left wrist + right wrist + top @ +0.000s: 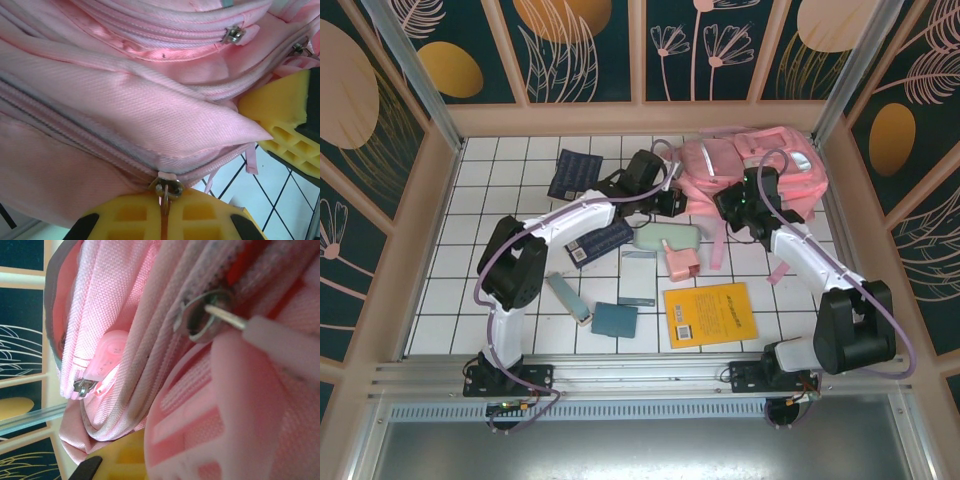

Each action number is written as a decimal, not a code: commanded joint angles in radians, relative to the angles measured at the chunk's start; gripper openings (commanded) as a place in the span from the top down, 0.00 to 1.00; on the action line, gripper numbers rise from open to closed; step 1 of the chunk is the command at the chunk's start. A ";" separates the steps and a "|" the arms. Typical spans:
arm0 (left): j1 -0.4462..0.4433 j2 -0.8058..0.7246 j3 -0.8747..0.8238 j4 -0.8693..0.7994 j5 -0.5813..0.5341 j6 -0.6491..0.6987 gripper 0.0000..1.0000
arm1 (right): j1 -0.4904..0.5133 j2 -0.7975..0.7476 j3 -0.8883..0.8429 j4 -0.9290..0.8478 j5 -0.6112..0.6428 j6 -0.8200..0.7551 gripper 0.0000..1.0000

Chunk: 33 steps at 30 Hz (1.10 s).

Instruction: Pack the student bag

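The student bag (760, 165), a big pink backpack, lies at the back right of the tiled table. My left gripper (672, 200) is at its left edge. In the left wrist view its yellow fingers (200, 215) are pressed together on the metal zipper pull (166, 187) of the bag (125, 100). My right gripper (732, 208) is at the bag's near edge; one of its yellow fingers (280, 110) touches a pulled-out flap corner. In the right wrist view pink strap and fabric (125, 315) cover the jaws, with a second zipper slider (82, 386) at the left.
A yellow book (709, 314), a small pink pouch (680, 260), a mint case (665, 239), two dark blue notebooks (575, 174) (600, 243), a teal booklet (614, 320) and a ruler (568, 297) lie in front of the bag. Wooden walls enclose the table.
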 commanded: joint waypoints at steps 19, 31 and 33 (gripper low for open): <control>0.132 -0.002 -0.012 -0.028 -0.062 0.039 0.91 | -0.174 -0.115 -0.032 -0.123 0.042 -0.208 1.00; 0.138 -0.079 -0.049 0.069 0.029 -0.016 1.00 | -0.226 -0.090 -0.022 -0.106 0.048 -0.279 0.95; 0.138 -0.129 -0.092 0.096 0.041 -0.031 1.00 | -0.225 -0.076 -0.012 -0.087 0.029 -0.279 0.95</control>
